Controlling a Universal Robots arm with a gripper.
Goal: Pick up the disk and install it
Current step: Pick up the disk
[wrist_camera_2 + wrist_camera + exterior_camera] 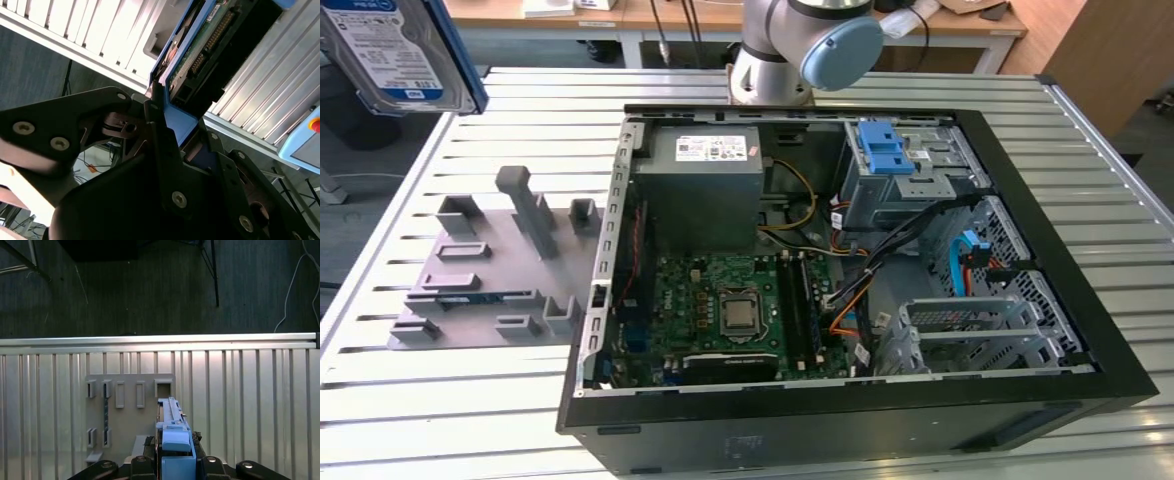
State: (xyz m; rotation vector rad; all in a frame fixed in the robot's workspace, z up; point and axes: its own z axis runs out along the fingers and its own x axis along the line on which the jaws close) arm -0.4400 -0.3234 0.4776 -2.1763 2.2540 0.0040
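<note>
The disk [400,50] hangs high at the exterior view's left, above the table's far corner, with its blue-and-white label facing the camera and a blue rail along its edge. In the second wrist view my gripper [172,135] is shut on the disk [210,35] at its blue carrier end, and the disk's circuit-board side shows. The first wrist view has the disk [174,432] edge-on, standing up between my black fingers [142,460], with the grey holder [130,400] to its left.
An open computer case [1067,290] lies on the slatted metal table [440,400]. Inside are a grey power-supply box [707,185], a blue latch piece [883,150] on a drive cage and a metal bay [974,330]. A grey slotted holder [494,260] sits beside the case. The arm's base [801,50] stands behind.
</note>
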